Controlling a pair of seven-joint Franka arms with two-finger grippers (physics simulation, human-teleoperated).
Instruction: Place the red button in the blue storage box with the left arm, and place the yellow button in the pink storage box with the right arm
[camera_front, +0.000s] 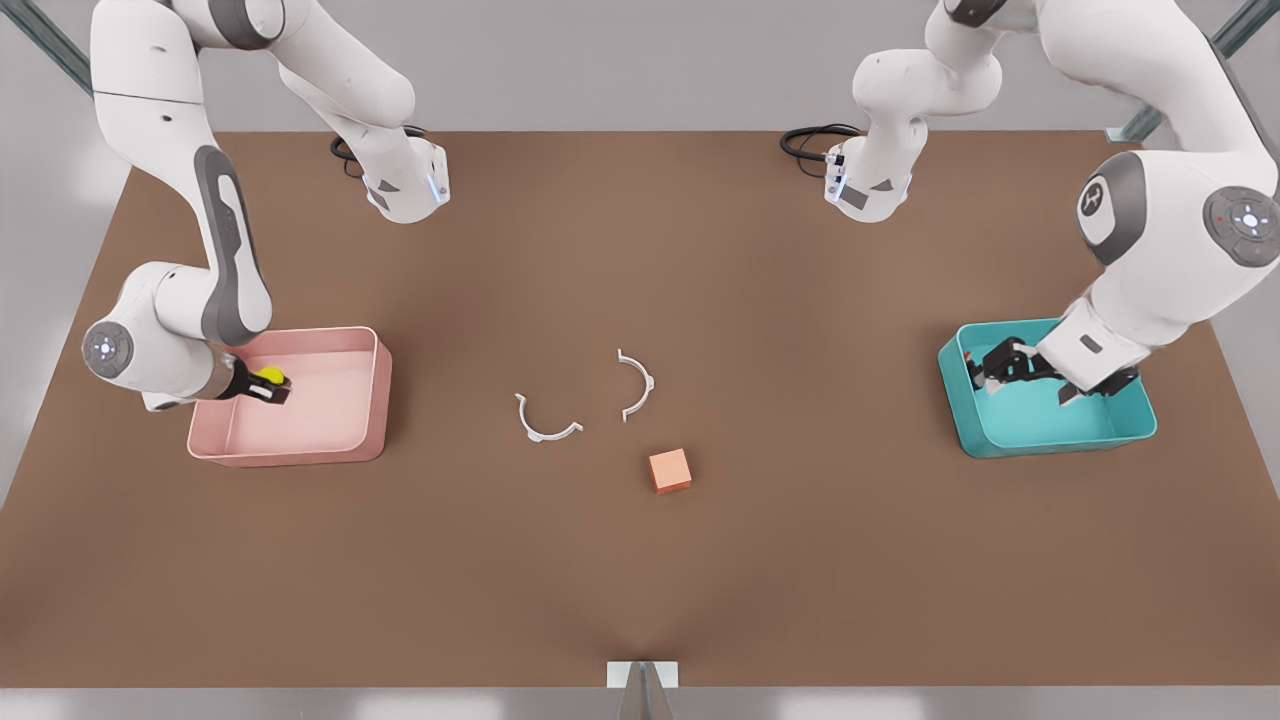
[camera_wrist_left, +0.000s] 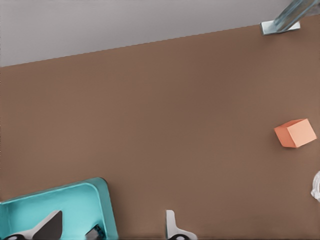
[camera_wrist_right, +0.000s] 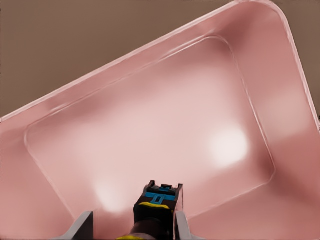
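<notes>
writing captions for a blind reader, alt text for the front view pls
Right gripper holds the yellow button over the pink box; left gripper reaches into the blue box. An orange cube sits mid-table.

Orange cube (camera_front: 670, 470) near two white curved clips (camera_front: 548, 420) on brown table (camera_front: 640, 580).

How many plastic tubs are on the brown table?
2. The pale pink rectangular plastic tub sits at the front view's left, with the right gripper over it. The teal rectangular plastic tub sits at the front view's right, under the left gripper.
</notes>
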